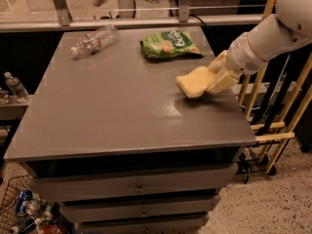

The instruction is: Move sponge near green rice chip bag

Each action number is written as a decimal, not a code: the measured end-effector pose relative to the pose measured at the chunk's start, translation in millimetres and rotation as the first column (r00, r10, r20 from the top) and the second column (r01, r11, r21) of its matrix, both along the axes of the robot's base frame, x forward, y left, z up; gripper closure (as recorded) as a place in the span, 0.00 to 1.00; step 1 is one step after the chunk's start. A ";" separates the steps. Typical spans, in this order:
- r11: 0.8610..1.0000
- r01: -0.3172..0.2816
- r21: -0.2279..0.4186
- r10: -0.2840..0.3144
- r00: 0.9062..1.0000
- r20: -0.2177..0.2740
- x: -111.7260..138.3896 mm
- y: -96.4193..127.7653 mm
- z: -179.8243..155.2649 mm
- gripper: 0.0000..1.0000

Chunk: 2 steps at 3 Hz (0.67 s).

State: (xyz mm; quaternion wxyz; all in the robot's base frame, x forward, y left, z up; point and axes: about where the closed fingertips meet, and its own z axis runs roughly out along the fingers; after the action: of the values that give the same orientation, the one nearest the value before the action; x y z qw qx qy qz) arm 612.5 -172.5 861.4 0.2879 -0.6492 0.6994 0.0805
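Desk (112, 111): one, grey, flat top, seen from the front and above. Three drawers (139, 188) are stacked beneath it, each with a small knob at the centre.

Sponge (194, 82): one, pale yellow, at the right side of the desk, just inside the right edge and about midway from front to back. It is tilted, with its left end lower. A shadow lies on the desk under it. Whether that low end touches the surface cannot be told.

Hand (213, 77): one, at the right end of the sponge. Its two pale fingers (223, 81) are clamped on the sponge, one above and one below. The white arm (265, 35) enters from the upper right.

Bag (168, 44): one, green, lying flat near the back edge of the desk, right of centre. It is apart from the sponge, behind it and a little to its left, with bare desk between the two.

Bottles: three counted, one only partly in view at the left edge. One clear bottle (94, 39) lies on its side at the back left of the desk, well apart from the bag. A second bottle (16, 86) stands on a low ledge off the left side of the desk.

Other items: one wire basket (14, 199) on the floor at the lower left, holding cans; one wooden rack (273, 130) against the right side of the desk.
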 end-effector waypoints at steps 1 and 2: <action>0.996 0.091 0.023 -0.092 0.993 0.079 46.0 -12.0 2.1 1.00; 0.987 0.152 0.044 -0.156 0.976 0.149 92.7 -15.2 3.9 1.00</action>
State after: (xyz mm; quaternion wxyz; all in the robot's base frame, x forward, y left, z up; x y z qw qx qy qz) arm 705.2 -187.7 865.3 0.3562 -0.5926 0.7222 0.0193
